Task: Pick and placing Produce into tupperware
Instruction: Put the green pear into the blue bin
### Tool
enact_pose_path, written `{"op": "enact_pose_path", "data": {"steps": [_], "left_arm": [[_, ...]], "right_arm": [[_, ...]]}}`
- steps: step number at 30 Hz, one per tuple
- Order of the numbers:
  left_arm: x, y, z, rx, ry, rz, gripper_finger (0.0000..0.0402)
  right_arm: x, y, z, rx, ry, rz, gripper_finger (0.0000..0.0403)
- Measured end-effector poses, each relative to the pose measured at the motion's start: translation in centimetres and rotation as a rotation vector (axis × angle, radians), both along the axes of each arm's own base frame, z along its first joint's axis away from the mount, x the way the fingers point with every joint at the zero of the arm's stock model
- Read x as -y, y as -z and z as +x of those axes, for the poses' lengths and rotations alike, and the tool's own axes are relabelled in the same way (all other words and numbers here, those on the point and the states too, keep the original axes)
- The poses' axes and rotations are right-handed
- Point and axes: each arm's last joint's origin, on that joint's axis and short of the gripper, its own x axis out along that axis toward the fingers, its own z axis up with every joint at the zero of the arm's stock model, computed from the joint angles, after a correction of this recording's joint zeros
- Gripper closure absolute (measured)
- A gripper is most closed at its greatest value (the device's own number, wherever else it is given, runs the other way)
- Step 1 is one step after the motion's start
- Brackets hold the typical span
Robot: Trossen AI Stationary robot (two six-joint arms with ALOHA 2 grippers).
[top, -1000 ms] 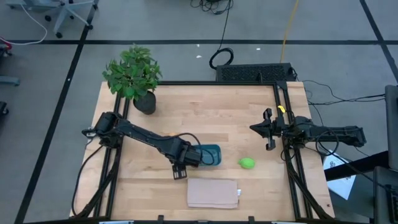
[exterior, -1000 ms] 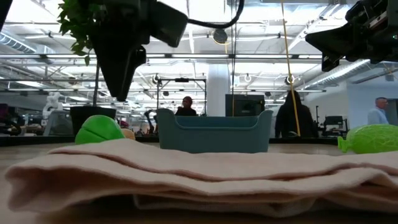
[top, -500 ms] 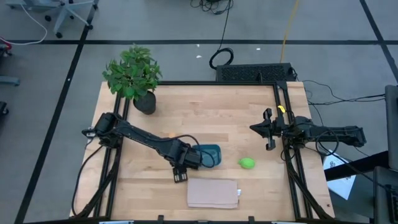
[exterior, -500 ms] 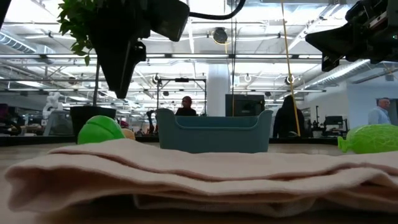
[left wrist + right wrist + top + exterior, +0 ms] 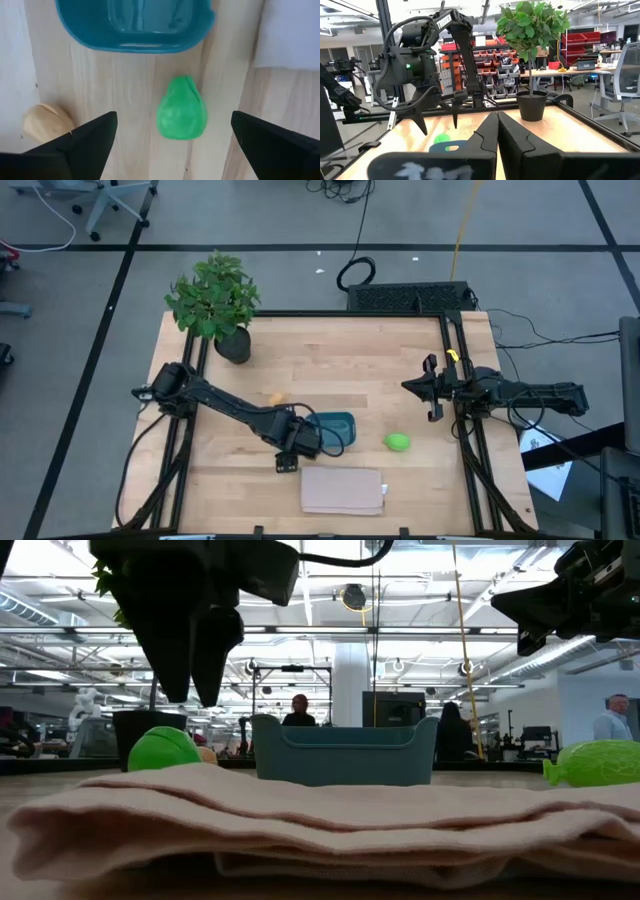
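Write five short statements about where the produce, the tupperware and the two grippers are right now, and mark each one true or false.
1. The tupperware holds no produce. True, as far as the left wrist view shows its inside.
2. The left gripper is shut on a green item. False: its fingers are spread, and the green produce lies on the wood between them, ungrasped.
3. A second green item lies on the table on the tupperware's far side from the left gripper. True.
4. The orange-tan item sits inside the tupperware. False: it lies on the table outside it.
5. The right gripper is reaching into the tupperware. False: it waits, shut, near the table's right edge.
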Motion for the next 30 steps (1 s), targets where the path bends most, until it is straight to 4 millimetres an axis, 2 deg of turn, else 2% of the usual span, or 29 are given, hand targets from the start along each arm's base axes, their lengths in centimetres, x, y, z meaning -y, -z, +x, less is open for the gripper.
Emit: {"op": "enact_pose_path", "data": {"steps": [7, 20, 23, 30], "left_arm": [[0.0, 0.0, 0.1, 0.01, 0.028, 0.0, 0.0025], [3.3, 0.0, -0.7, 0.046, 0.253, -0.01, 0.0039], [3.3, -0.1, -0.5, 0.069, 0.226, -0.016, 0.0039], [2.7, 0.3, -0.2, 0.079, 0.026, -0.004, 0.0039]], "right_arm": [[0.0, 0.0, 0.0, 0.0, 0.0, 0.0, 0.0403], [0.0, 0.1, 0.0, -0.008, 0.0, 0.0, 0.0403], [0.0, 0.1, 0.0, -0.008, 0.0, 0.0, 0.0403], [0.0, 0.1, 0.0, -0.008, -0.001, 0.004, 0.0403]]}}
